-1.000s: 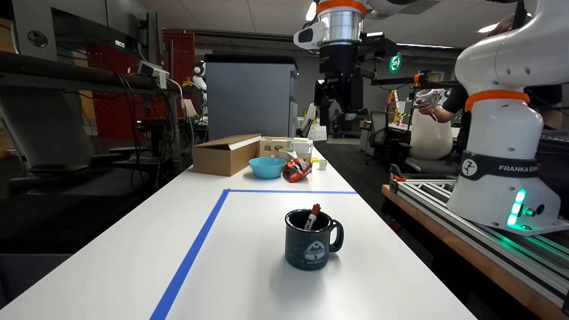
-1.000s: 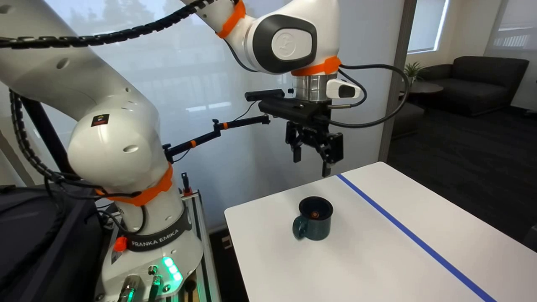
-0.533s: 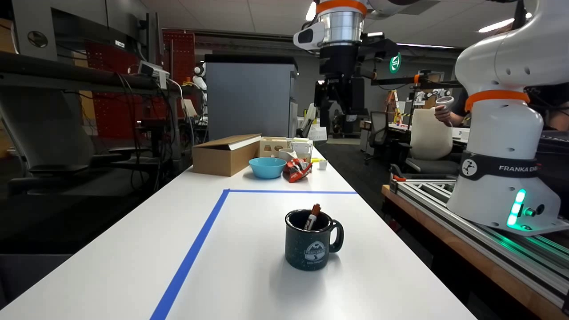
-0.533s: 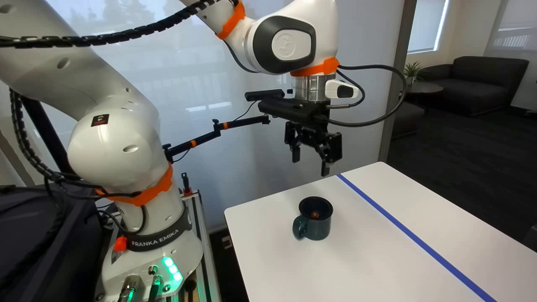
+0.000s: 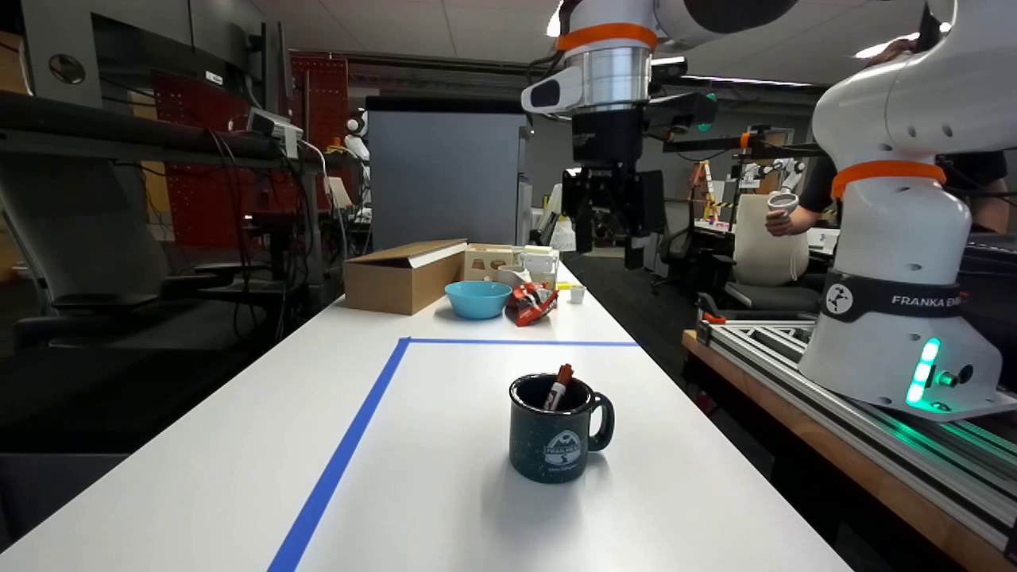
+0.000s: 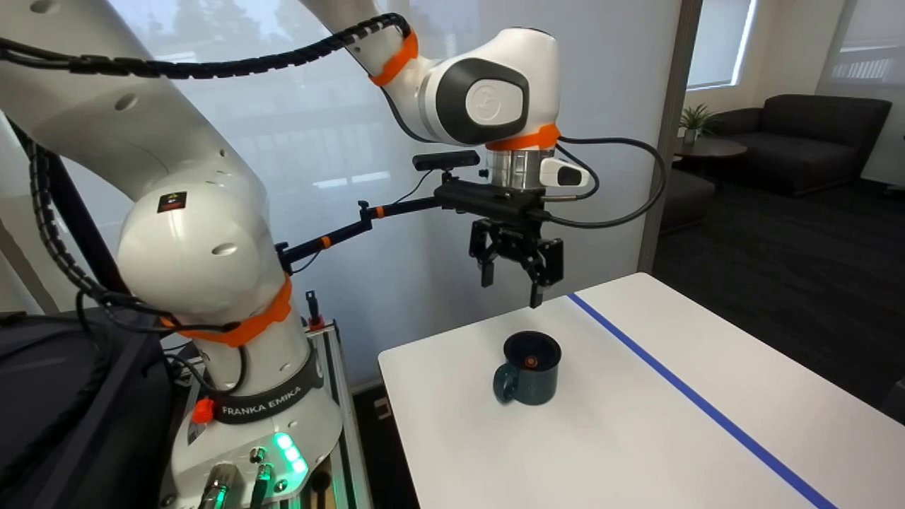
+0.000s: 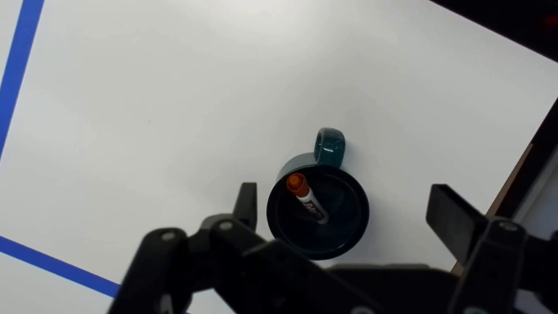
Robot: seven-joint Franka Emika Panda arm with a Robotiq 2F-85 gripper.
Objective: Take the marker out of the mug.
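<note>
Two fingers (image 7: pixel 247 201) stand wide apart, gripping and touching nothing; the gripper (image 6: pixel 512 294) hangs above the mug (image 6: pixel 541 387), well clear of it, and the wrist view puts the mug between them. The marker (image 7: pixel 305 198) sits tilted inside the mug, upright on the table (image 5: pixel 445 477), its orange cap (image 5: pixel 565 373) poking over the rim in an exterior view. The mug's wall hides its lower part there; in an exterior view I can hardly make out more than a small orange ring (image 6: pixel 530 362). Fine print under the emblem (image 5: pixel 563 448) is too small to read. The bottom edge of the wrist view cuts the gripper off.
</note>
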